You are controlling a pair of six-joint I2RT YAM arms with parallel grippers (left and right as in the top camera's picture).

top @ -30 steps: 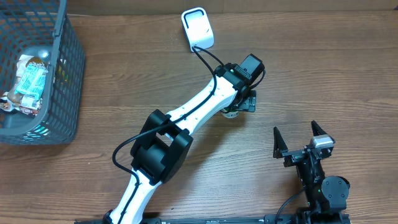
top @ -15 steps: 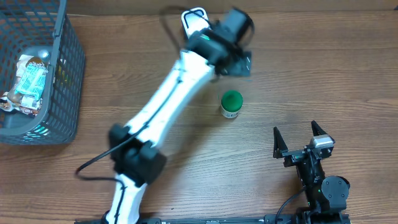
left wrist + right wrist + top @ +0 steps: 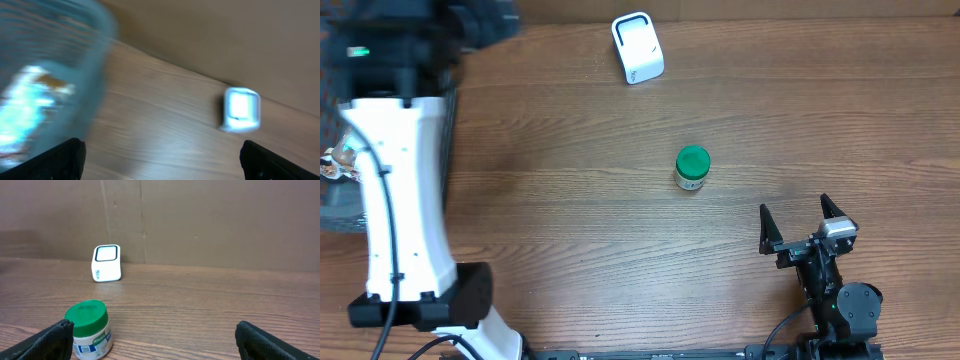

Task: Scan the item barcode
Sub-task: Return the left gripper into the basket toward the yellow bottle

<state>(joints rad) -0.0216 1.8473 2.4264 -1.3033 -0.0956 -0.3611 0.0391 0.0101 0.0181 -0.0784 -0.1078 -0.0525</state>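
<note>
Green-lidded white jar (image 3: 692,167) stands upright on the brown wood-grain desk (image 3: 570,210), a little right of the desk's middle, lid up, with nothing touching it. The desk fills the overhead view, and a plain brown wall rises behind its far edge.

The white-and-black left arm (image 3: 400,200) is the biggest thing on it. It reaches from the near left corner along the left edge to the far left corner, where its dark wrist shows only as a blur. The left gripper (image 3: 162,157) has its two dark fingers spread wide with nothing between them. Its camera, itself blurred, looks past them at wood between the basket and the scanner.

The grey-blue mesh plastic basket (image 3: 75,30) sits at the far left corner, mostly covered by that arm from above. A pale crinkled packet (image 3: 30,100) lies inside, too smeared to read.

The black right arm (image 3: 835,295) is folded low at the near right corner. The right gripper (image 3: 794,212) points toward the far edge, its jaws standing apart and empty, well short of the jar.

The white box-shaped scanner with a dark-rimmed window (image 3: 638,48) rests at the far edge, near its middle and well apart from the jar.

From the right wrist the jar (image 3: 90,330) sits low and left, and its label print is too small to make out.
</note>
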